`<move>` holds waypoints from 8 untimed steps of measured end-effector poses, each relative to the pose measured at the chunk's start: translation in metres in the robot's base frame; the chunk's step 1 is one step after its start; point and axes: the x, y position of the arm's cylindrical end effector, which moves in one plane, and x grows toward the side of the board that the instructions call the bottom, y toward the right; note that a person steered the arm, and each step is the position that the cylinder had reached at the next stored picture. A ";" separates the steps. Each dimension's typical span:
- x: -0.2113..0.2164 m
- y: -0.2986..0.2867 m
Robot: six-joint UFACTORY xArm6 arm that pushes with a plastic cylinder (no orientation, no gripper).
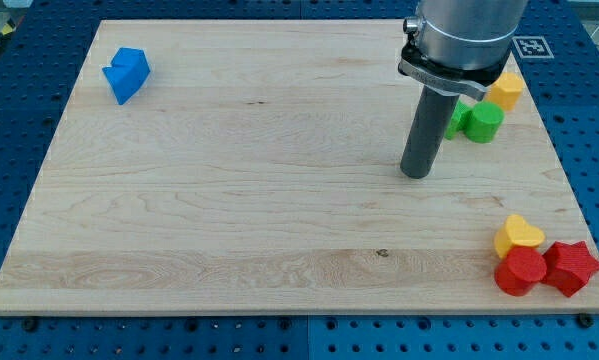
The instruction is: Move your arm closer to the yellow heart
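Yellow heart [518,235] is sitting at the board's [229,180] lower right corner, touching the red cylinder [520,271]. I am resting my tip [415,174] well up-left of it, touching nothing.

Eight blocks are counted on the bench [279,200]. Blue: two blocks [127,74]. Green: two, a cylinder [485,122] and a partly hidden green block [457,120]. Yellow: two, a heart [519,236] and a yellow block [506,89]. Red: two, a round one [521,271] and a star [571,267].
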 end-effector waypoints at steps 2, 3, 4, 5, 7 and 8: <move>0.012 0.025; 0.021 0.048; 0.026 0.065; 0.027 0.068; 0.046 0.100; 0.048 0.104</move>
